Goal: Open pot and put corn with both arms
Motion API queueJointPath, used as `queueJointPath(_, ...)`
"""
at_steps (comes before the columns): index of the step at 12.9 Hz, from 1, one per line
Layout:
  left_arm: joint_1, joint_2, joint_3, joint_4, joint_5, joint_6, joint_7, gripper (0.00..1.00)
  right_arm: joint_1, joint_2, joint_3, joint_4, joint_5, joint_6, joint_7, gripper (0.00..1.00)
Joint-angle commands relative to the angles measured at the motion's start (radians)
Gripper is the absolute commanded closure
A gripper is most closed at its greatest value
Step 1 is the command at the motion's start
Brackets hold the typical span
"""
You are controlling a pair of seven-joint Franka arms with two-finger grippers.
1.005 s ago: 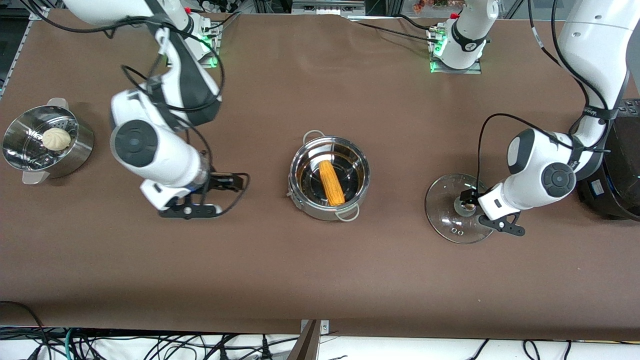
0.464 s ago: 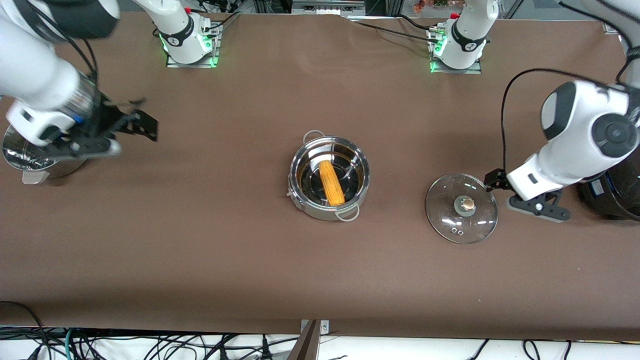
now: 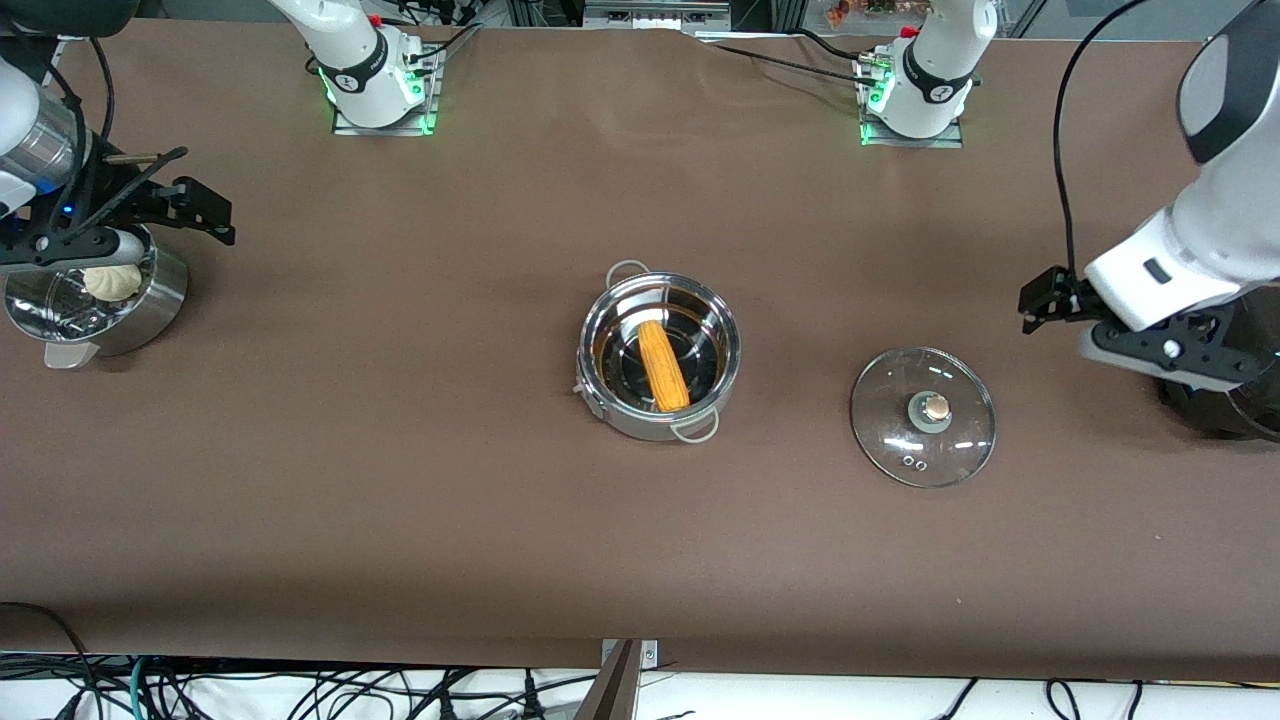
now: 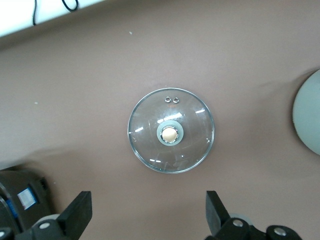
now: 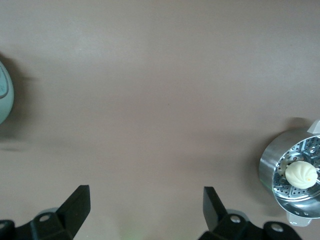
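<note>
Pulling back from the pot (image 3: 658, 356), your left gripper (image 3: 1050, 300) and right gripper (image 3: 190, 205) leave empty, jaws spread; corn (image 3: 663, 365) inside, lid (image 3: 922, 417) beside it — the task looks finished.

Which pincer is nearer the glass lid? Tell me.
Left. The left pincer hangs open just off the glass lid toward the left arm's end; the right pincer, also open, is over the steamer pot.

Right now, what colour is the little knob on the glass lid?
The knob is bronze-gold, clearest in the left wrist view.
</note>
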Motion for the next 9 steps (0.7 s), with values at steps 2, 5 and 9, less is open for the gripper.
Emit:
queueJointPath(2, -0.148, -0.105, 0.226, -0.052, -0.028, -0.023, 0.005, 0.00, -0.011, 0.000, 0.005, 0.000, 0.011, -0.002, -0.019, 0.00)
queueJointPath(5, -0.221, -0.166, 0.350, -0.128, -0.059, -0.022, 0.000, 0.00, -0.011, 0.004, -0.020, 0.009, 0.011, -0.001, -0.018, 0.00)
queueJointPath(9, -0.251, -0.243, 0.381, -0.221, -0.165, -0.020, -0.195, 0.00, -0.014, 0.015, -0.028, 0.034, 0.011, -0.002, -0.019, 0.00)
